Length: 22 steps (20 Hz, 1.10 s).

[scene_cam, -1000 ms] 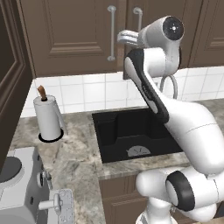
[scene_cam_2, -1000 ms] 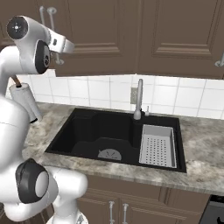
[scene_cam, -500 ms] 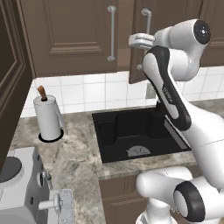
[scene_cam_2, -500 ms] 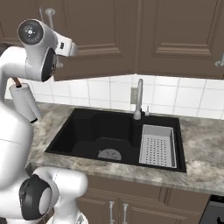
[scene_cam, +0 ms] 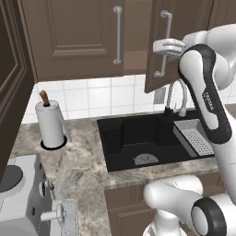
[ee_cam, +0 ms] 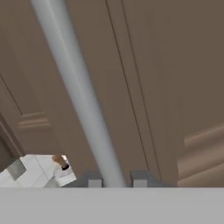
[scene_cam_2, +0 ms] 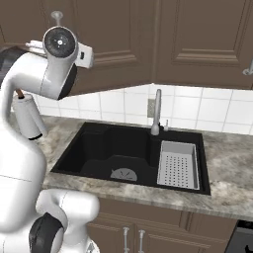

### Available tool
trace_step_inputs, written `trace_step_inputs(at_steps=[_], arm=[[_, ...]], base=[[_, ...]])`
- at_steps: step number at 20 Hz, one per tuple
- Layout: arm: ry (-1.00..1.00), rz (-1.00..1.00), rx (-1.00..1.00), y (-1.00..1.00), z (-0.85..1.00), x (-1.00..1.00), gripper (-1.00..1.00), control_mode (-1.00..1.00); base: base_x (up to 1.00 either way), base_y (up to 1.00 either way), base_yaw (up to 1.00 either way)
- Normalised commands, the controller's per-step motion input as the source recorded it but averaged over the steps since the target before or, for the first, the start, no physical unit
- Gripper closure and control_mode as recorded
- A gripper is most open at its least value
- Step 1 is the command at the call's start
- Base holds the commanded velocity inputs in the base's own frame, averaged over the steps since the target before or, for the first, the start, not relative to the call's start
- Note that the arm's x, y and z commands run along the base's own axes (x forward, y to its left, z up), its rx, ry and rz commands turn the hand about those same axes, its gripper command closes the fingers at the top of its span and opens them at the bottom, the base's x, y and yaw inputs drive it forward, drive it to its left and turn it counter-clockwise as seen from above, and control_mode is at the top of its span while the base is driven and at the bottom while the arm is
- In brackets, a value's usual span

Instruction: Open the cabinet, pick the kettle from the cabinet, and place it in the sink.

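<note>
I'm looking at the cabinet (scene_cam: 87,41) running across the top of the left base view; its left door is sitting flat and closed w/ its silver bar at about 12 o'clock, and its right door (scene_cam: 154,50) is hanging partly swung out, lower edge angling down over the backsplash. In the right base view that same door (scene_cam_2: 123,59) is slanting out from the wall. Can't see inside the cabinet from here, so I can't tell where the kettle is.

The sink (scene_cam: 120,138) is sitting in the grey marbled counter (scene_cam: 78,166) near centre, round drain toward 6 o'clock of the basin, and a grey perforated tray (scene_cam: 196,138) is lying in its right part, at 3 o'clock from the drain. The faucet (scene_cam_2: 157,111) is standing just behind the tray.

The gripper (scene_cam: 162,48) is sitting up at about 1 o'clock in the left base view, pressing against the right door's handle (scene_cam: 164,44). In the hand view the two fingertips (ee_cam: 93,179) are sitting narrow, one each side of the silver bar (ee_cam: 78,96), clamping it.

A paper-towel roll (scene_cam: 50,123) w/ brown knob is standing upright on the counter at 9 o'clock, well apart from the sink.
</note>
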Motion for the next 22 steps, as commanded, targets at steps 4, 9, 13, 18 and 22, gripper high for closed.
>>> trace_step_inputs(at_steps=[4, 9, 13, 18, 22], arm=[[-0.02, 0.18, 0.04, -0.19, 0.0, -0.5, 1.0, -1.0], [-0.03, 0.19, 0.05, -0.21, 0.0, -0.49, 1.0, -1.0], [-0.03, 0.19, 0.05, -0.23, 0.0, -0.48, 1.0, -1.0], [-0.03, 0.17, 0.06, -0.25, 0.0, -0.44, 1.0, -1.0], [-0.01, 0.17, 0.05, -0.26, 0.0, -0.41, 1.0, -1.0]], base=[[0.0, 0.0, 0.0], [0.0, 0.0, 0.0], [0.0, 0.0, 0.0], [0.0, 0.0, 0.0], [0.0, 0.0, 0.0]])
